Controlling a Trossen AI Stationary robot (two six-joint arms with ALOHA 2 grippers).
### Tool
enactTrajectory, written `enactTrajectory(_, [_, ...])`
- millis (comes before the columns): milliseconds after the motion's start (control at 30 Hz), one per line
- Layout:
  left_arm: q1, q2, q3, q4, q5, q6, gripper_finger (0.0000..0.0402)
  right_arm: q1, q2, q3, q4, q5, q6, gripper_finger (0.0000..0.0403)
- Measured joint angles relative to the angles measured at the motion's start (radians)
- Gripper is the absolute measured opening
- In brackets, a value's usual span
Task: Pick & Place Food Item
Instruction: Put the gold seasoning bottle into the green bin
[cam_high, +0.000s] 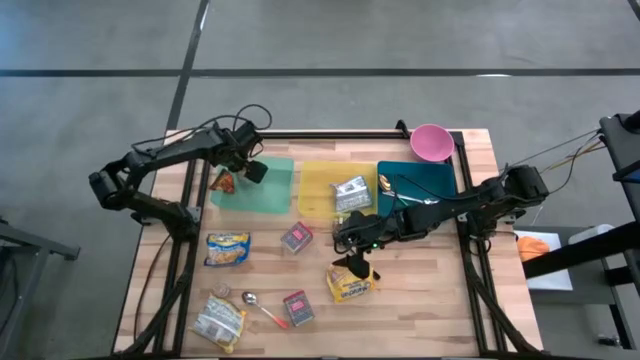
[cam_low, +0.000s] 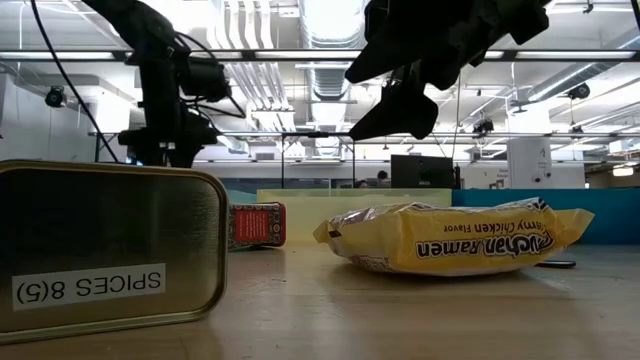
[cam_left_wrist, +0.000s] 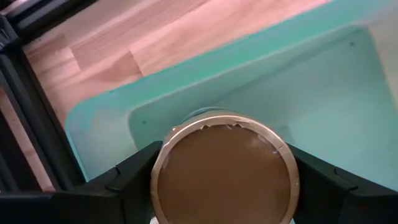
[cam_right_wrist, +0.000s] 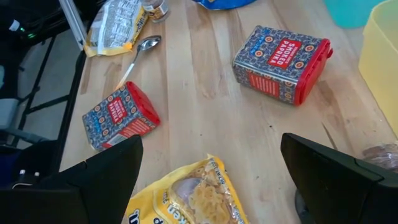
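Left hand (cam_left_wrist: 221, 186) grips a round gold-lidded jar (cam_left_wrist: 224, 171) over the green tray (cam_high: 268, 195), lid face toward the wrist camera, long axis running away from it down toward the tray floor. Right hand (cam_high: 352, 268) open wide, hanging just above the yellow ramen pack (cam_high: 350, 285), near-bench side of the yellow tray (cam_high: 315, 185). Ramen lies flat. Two red paprika tins (cam_right_wrist: 280, 62) beside it

tin (cam_low: 105, 255): "spices 8(5)" | red tin (cam_right_wrist: 281, 59): "smoked paprika"
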Motion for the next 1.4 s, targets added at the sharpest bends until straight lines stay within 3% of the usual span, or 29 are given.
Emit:
enactTrajectory(367, [0.021, 0.000, -0.009, 0.023, 0.004, 0.000, 0.0279, 0.000, 0.000, 0.000, 0.000, 0.000, 0.000, 0.0376])
enactTrajectory(667, [0.021, 0.004, -0.015, 0.017, 0.003, 0.003, 0.0337, 0.000, 0.000, 0.000, 0.000, 0.000, -0.002, 0.0376])
enactTrajectory(1400, [0.021, 0.002, -0.006, 0.018, 0.004, 0.064, 0.0344, 0.000, 0.000, 0.000, 0.000, -0.001, -0.003, 0.0376])
